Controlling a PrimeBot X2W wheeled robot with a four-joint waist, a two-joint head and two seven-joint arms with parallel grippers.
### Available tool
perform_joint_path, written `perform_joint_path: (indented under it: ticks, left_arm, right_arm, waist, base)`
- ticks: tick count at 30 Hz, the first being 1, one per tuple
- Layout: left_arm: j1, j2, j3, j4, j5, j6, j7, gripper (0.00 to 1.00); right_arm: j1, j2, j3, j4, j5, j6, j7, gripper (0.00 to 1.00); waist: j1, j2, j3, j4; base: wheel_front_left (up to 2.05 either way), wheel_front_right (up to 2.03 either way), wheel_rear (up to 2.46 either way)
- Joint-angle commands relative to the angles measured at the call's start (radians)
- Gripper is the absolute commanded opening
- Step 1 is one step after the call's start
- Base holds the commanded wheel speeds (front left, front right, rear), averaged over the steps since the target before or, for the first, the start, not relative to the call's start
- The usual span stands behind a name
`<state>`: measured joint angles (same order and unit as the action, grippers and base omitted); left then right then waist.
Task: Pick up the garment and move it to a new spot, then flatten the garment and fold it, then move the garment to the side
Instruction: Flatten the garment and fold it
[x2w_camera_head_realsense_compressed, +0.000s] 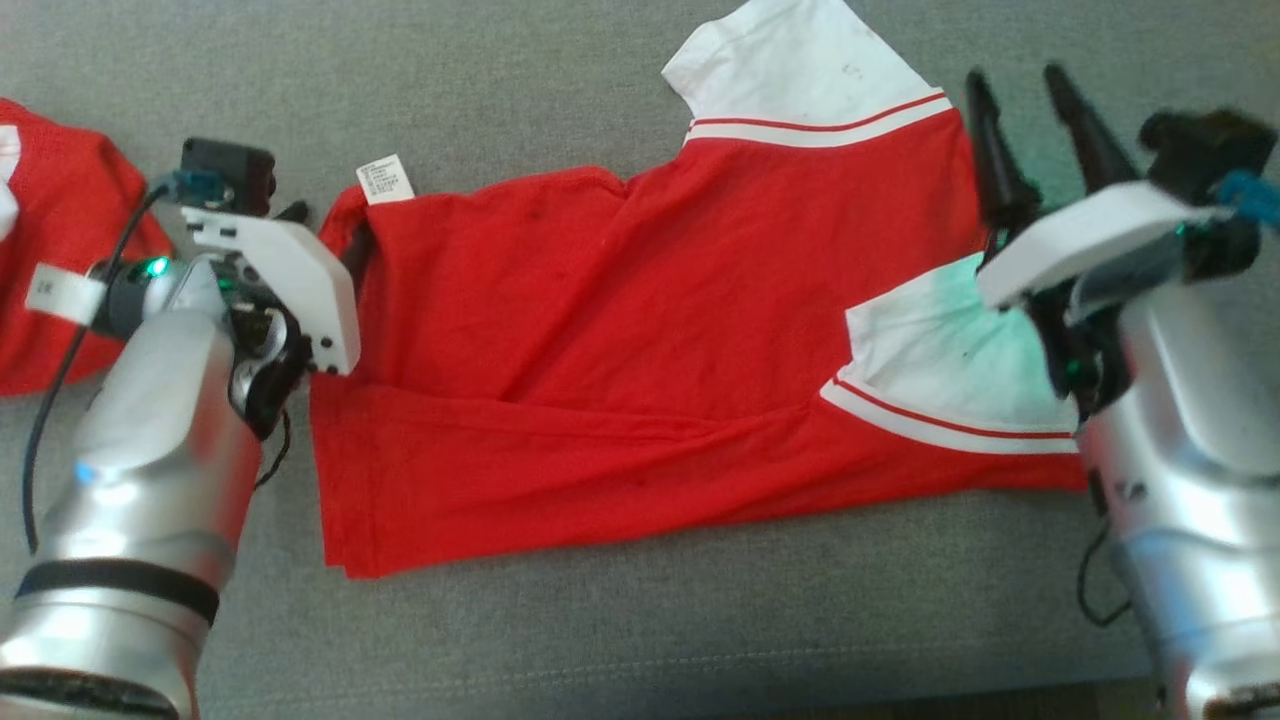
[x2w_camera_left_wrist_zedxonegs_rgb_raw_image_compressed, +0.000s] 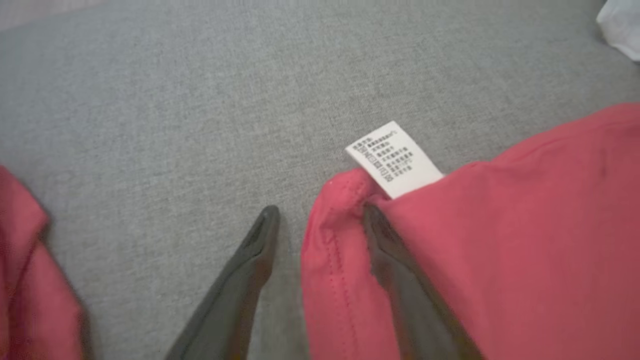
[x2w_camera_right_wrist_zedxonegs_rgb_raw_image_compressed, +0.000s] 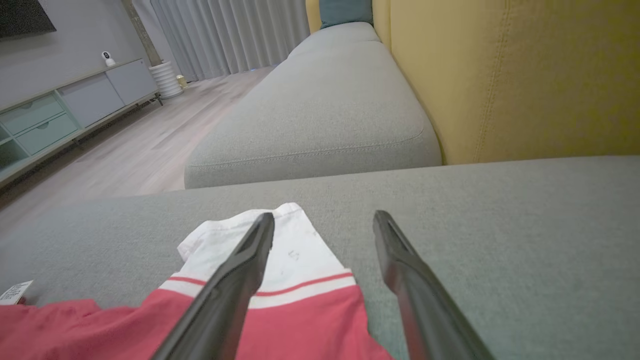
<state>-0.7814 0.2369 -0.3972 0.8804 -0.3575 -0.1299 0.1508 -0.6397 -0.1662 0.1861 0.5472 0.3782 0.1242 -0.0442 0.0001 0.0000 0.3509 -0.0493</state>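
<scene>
The left gripper (x2w_camera_left_wrist_zedxonegs_rgb_raw_image_compressed: 320, 210) stands open astride the hem corner of the red garment (x2w_camera_head_realsense_compressed: 620, 350). One finger hangs over bare grey sofa seat (x2w_camera_head_realsense_compressed: 500, 80), the other lies against the cloth just below the white care label (x2w_camera_left_wrist_zedxonegs_rgb_raw_image_compressed: 395, 160), so closing would probably pinch that rolled edge. Whether the inner finger has slid under the fabric or only lies in a crease on top is hard to say, and in the head view the wrist bracket covers all but the fingertips. The right gripper (x2w_camera_right_wrist_zedxonegs_rgb_raw_image_compressed: 325, 216) is also spread, one finger over the far white sleeve (x2w_camera_right_wrist_zedxonegs_rgb_raw_image_compressed: 295, 260) and one over bare cushion, seemingly lined up on the opposite end for a two-handed stretch or lift. It hovers well above the cloth. The garment lies lengthwise on the seat, creased and partly doubled over, with the near sleeve (x2w_camera_head_realsense_compressed: 940, 360) folded onto the body. Its collar is not visible. Another red piece (x2w_camera_head_realsense_compressed: 60, 230) is cut off at the left edge.
</scene>
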Motion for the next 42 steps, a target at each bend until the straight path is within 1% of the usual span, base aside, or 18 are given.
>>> perform_joint_path:
  ticks: [1, 2, 3, 9, 10, 12, 14, 22, 27, 30, 31, 32, 33, 38, 42]
  left_arm:
    - [-0.049, 0.042, 0.007, -0.009, -0.019, 0.0, -0.007, 0.44]
    - [-0.054, 0.044, -0.002, -0.005, -0.025, 0.0, -0.011, 0.04]
    - [-0.059, 0.044, -0.011, -0.003, -0.031, 0.0, -0.016, 0.0]
    - [-0.09, 0.034, -0.079, -0.005, -0.076, -0.001, -0.02, 0.0]
    - [-0.09, 0.034, -0.079, -0.005, -0.076, -0.001, -0.02, 0.0]
    - [-0.103, 0.033, -0.092, -0.012, -0.088, -0.001, -0.035, 0.0]
    - [-0.124, 0.018, -0.109, -0.021, -0.097, -0.001, -0.064, 0.0]
    - [-0.175, -0.057, -0.152, -0.027, -0.119, -0.001, -0.13, 0.0]
    - [-0.205, -0.091, -0.182, -0.022, -0.136, -0.001, -0.157, 0.0]
    - [-0.219, -0.1, -0.192, -0.012, -0.148, -0.001, -0.175, 0.0]
    - [-0.224, -0.101, -0.194, -0.008, -0.151, -0.001, -0.181, 0.0]
    - [-0.228, -0.1, -0.197, -0.003, -0.155, -0.001, -0.185, 0.0]
    - [-0.232, -0.099, -0.198, 0.003, -0.158, -0.001, -0.19, 0.0]
    - [-0.256, -0.084, -0.193, 0.034, -0.165, 0.001, -0.226, 0.0]
    - [-0.284, -0.073, -0.18, 0.056, -0.167, 0.012, -0.267, 0.0]
  right_arm:
    - [-0.05, -0.006, 0.019, -0.024, -0.001, 0.007, -0.006, 1.0]
    - [-0.062, -0.008, 0.022, -0.018, -0.004, 0.007, 0.001, 1.0]
    - [-0.074, -0.009, 0.022, -0.012, -0.004, 0.007, 0.007, 1.0]
    - [-0.187, -0.02, 0.018, 0.068, -0.021, 0.007, 0.064, 1.0]
    - [-0.187, -0.02, 0.018, 0.068, -0.021, 0.007, 0.064, 1.0]
    - [-0.231, -0.023, 0.016, 0.111, -0.031, 0.007, 0.087, 1.0]
    - [-0.299, -0.032, 0.016, 0.186, -0.054, 0.007, 0.122, 1.0]
    - [-0.455, -0.067, 0.022, 0.369, -0.131, 0.007, 0.19, 1.0]
    - [-0.523, -0.092, 0.02, 0.471, -0.188, 0.007, 0.218, 1.0]
    - [-0.547, -0.092, 0.026, 0.519, -0.207, 0.007, 0.235, 1.0]
    - [-0.552, -0.091, 0.032, 0.532, -0.211, 0.007, 0.242, 0.92]
    - [-0.556, -0.089, 0.037, 0.543, -0.212, 0.007, 0.246, 0.49]
    - [-0.56, -0.088, 0.043, 0.549, -0.21, 0.007, 0.244, 0.0]
    - [-0.589, -0.096, 0.037, 0.567, -0.211, 0.007, 0.19, 0.0]
    - [-0.62, -0.116, 0.001, 0.579, -0.244, 0.007, 0.105, 0.0]
  waist:
    - [-0.0001, 0.0, 0.009, 0.004]
    - [-0.0001, 0.0, 0.014, 0.006]
    - [-0.0001, 0.0, 0.019, 0.009]
    - [-0.0001, 0.0, 0.052, 0.042]
    - [-0.0001, 0.0, 0.052, 0.042]
    - [-0.0001, 0.0, 0.063, 0.06]
    - [-0.0001, 0.0, 0.082, 0.097]
    - [-0.0001, 0.0, 0.135, 0.2]
    - [-0.0001, 0.0, 0.168, 0.248]
    - [-0.0001, 0.0, 0.178, 0.26]
    - [-0.0001, 0.0, 0.18, 0.261]
    - [-0.0001, 0.0, 0.181, 0.26]
    - [-0.0001, 0.0, 0.182, 0.259]
    - [-0.0001, 0.0, 0.179, 0.236]
    - [-0.0001, 0.0, 0.173, 0.215]
  base:
    - [0.0, 0.0, 0.0]
    - [0.0, 0.0, 0.0]
    - [0.0, 0.0, 0.0]
    - [0.0, 0.0, 0.0]
    - [0.0, 0.0, 0.0]
    - [0.0, 0.0, 0.0]
    - [0.0, 0.0, 0.0]
    - [0.0, 0.0, 0.0]
    - [0.0, 0.0, 0.0]
    - [0.0, 0.0, 0.0]
    - [0.0, 0.0, 0.0]
    - [0.0, 0.0, 0.0]
    - [0.0, 0.0, 0.0]
    - [0.0, 0.0, 0.0]
    - [0.0, 0.0, 0.0]
